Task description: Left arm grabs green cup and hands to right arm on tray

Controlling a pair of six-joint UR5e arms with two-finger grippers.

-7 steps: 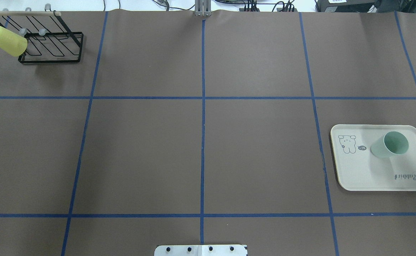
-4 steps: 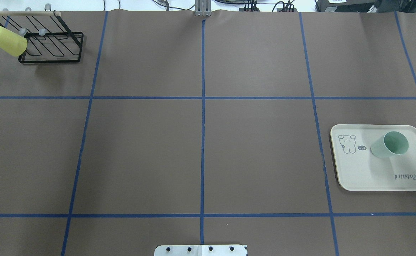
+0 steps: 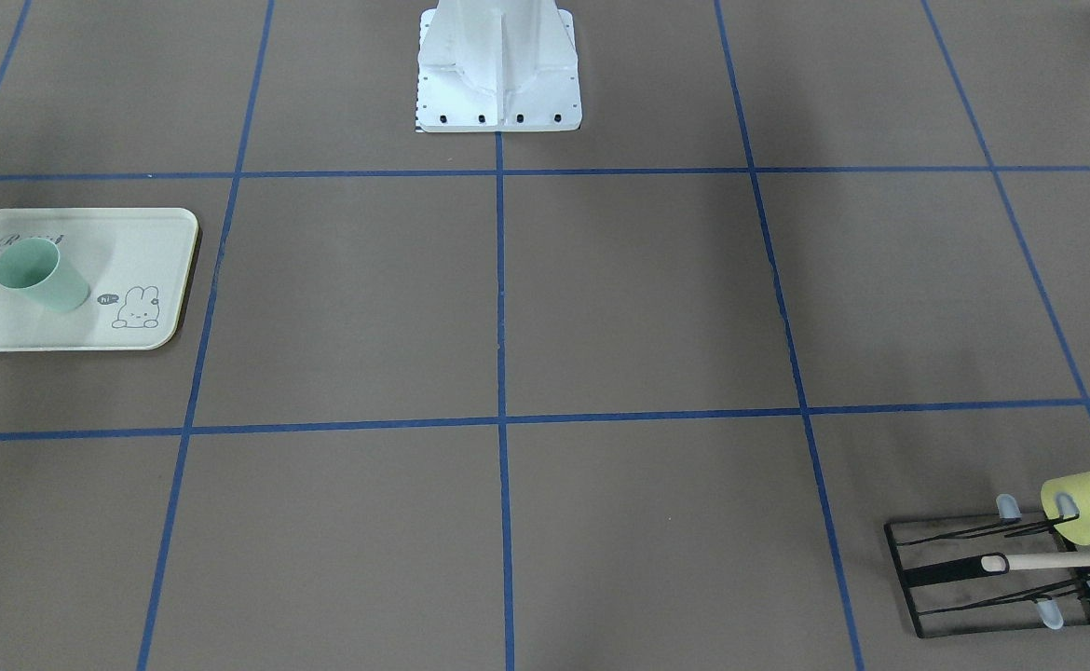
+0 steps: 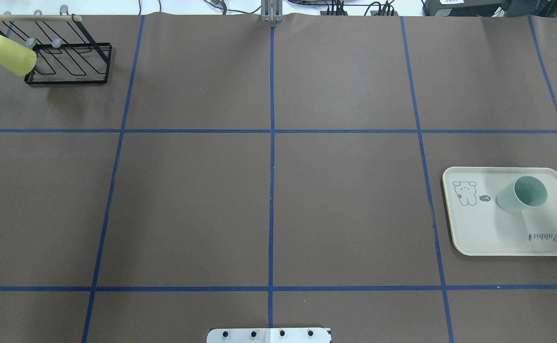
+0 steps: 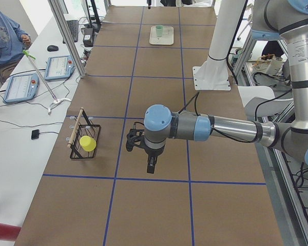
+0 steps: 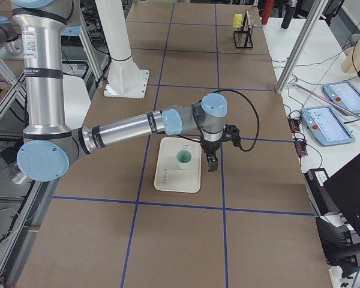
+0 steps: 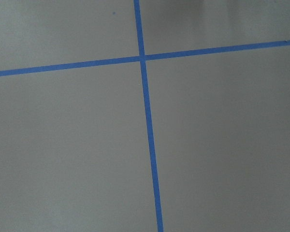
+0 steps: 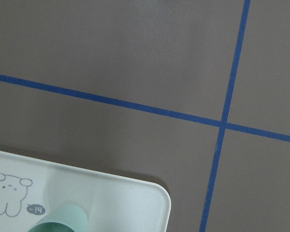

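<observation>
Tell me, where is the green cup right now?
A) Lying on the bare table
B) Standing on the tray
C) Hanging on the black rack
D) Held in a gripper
B: the green cup stands mouth up on the tray; the one on the rack is the yellow cup.

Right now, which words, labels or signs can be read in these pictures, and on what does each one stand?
"Rabbit": script print near a corner of the cream tray, partly hidden by the green cup in the front-facing view.
"hi": inside a small dark speech bubble beside the bunny drawing on the same tray.
Screens of the operators' pendants: too small to read.
Nothing else is readable.
</observation>
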